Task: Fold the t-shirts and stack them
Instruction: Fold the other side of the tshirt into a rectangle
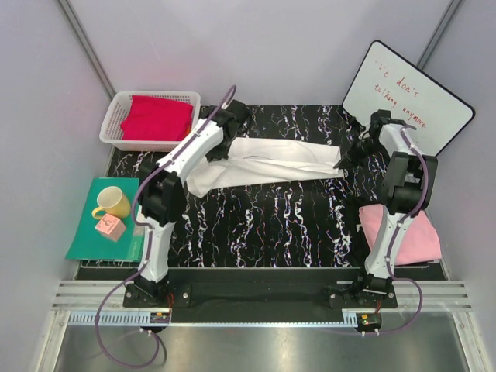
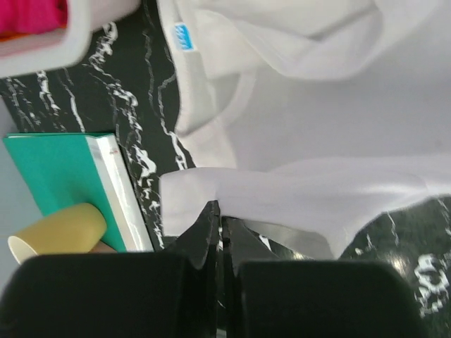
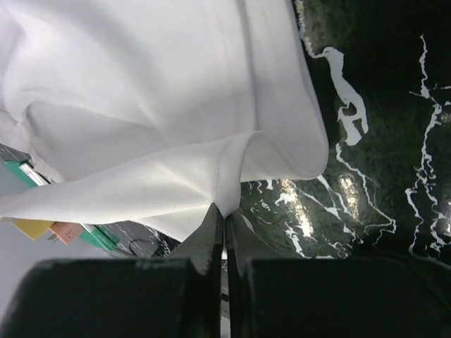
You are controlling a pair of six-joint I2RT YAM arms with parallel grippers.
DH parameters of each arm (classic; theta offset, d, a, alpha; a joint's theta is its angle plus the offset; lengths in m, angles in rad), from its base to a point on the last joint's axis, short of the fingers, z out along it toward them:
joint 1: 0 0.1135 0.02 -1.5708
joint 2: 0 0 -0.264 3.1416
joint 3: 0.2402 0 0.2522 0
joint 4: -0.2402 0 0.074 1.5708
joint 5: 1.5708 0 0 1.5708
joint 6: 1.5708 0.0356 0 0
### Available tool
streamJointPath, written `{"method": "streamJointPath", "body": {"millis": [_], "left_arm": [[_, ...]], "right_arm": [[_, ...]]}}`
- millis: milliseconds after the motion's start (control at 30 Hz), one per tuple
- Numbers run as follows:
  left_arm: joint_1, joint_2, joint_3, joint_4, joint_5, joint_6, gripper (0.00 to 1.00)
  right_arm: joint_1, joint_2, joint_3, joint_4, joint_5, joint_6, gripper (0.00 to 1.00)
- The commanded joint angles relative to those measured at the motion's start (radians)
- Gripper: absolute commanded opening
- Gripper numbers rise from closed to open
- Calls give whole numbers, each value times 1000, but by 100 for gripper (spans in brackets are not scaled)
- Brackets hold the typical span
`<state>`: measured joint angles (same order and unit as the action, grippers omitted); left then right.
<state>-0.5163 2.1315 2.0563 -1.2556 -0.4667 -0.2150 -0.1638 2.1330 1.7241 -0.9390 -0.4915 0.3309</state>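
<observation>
Both pairs of jaws are pressed together on cloth: the left gripper (image 2: 220, 211) pinches a folded edge of the white soft-cloth t-shirt (image 1: 263, 163), and the right gripper (image 3: 224, 215) pinches a raised fold of the same shirt's hem, with fabric bunched just above the closed tips. The shirt lies stretched between the two grippers as a long, loosely rumpled band across the far half of the black white-veined marbled table top (image 1: 271, 225), its left end draped lower than the rest. The left wrist view shows its small blue neck label (image 2: 182, 35) beside the ribbed collar. A crimson red folded t-shirt (image 1: 155, 118) sits inside a white slotted plastic basket (image 1: 116, 108) at the far left corner of the table top. A pale pink t-shirt (image 1: 411, 232) lies flat at the near right corner of the table top, partly behind the right arm and overhanging the right edge. Just off the table top's left edge rests a flat teal-green book (image 1: 89, 232), and on it stand a yellow ceramic mug (image 1: 114, 203) and a small pink block (image 1: 109, 226). A white rounded-corner board with red handwriting (image 1: 411, 97) leans at the table top's far right corner.
</observation>
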Motion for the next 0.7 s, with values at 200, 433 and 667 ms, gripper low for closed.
{"method": "streamJointPath", "body": {"millis": [200, 433, 667], "left_arm": [[30, 172, 194, 63, -248, 71, 0], [36, 180, 179, 356, -409, 304, 0], [33, 217, 67, 756, -480, 584, 0]], "right_arm": [[1, 110, 63, 0, -25, -1, 0], [3, 127, 103, 2, -6, -10, 0], [3, 157, 126, 32, -4, 11, 0]]}}
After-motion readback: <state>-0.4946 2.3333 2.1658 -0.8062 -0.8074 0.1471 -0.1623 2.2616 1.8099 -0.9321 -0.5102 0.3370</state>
